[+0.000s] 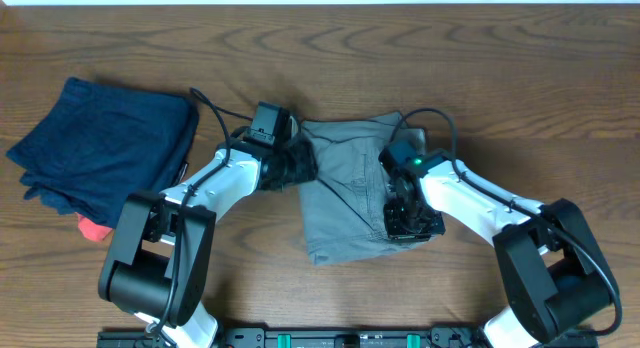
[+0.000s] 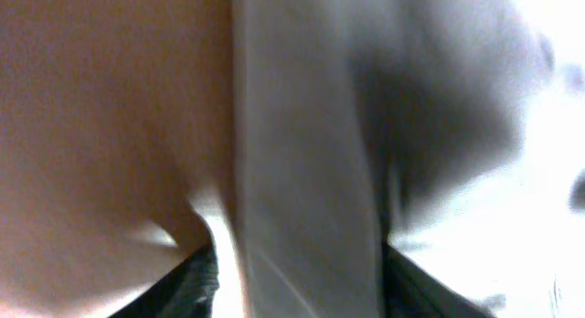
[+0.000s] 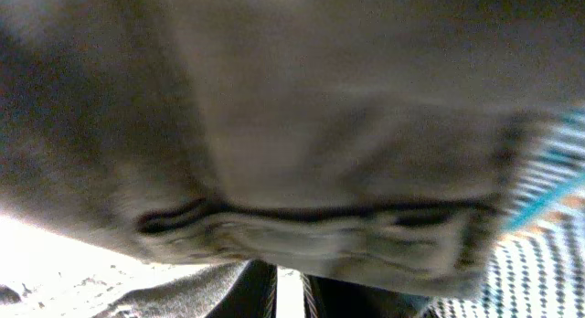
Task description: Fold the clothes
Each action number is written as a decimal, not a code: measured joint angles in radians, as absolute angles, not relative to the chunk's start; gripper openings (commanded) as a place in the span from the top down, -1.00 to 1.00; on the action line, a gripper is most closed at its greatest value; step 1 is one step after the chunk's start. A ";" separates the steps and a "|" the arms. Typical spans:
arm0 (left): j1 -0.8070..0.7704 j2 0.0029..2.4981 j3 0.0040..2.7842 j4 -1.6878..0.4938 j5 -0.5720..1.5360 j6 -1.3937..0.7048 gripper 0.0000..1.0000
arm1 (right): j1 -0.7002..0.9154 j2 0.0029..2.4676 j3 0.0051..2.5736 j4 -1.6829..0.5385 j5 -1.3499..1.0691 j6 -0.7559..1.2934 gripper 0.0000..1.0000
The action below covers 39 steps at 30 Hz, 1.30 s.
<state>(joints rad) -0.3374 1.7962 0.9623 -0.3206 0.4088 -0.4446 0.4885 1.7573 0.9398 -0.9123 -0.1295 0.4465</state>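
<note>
The grey shorts lie partly folded in the middle of the table, with a fold running down them. My left gripper is at their left edge. In the blurred left wrist view a strip of the grey shorts fills the space between its fingers, but it is not yet shut on them. My right gripper is at the shorts' right edge. In the right wrist view its fingers are nearly together under a hem of the shorts, shut on the cloth.
A folded navy-blue garment lies at the left of the wooden table, with a small red cloth sticking out beneath its near edge. The left arm's cable loops next to the navy garment.
</note>
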 measured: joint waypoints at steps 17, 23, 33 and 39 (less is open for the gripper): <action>-0.395 1.519 0.941 -0.303 0.387 -0.443 -0.44 | 0.149 1.777 1.184 -0.823 0.056 0.412 0.70; -0.395 1.504 0.945 -0.079 0.261 -0.439 -0.44 | 0.176 1.777 1.241 -0.952 0.023 0.380 0.71; -0.395 1.748 0.944 -0.138 0.347 -0.437 -0.11 | 0.194 1.777 1.177 -0.969 0.011 0.424 0.70; -0.392 1.796 0.952 -0.315 0.427 -0.431 0.21 | 0.194 1.777 1.074 -0.831 0.012 0.426 0.51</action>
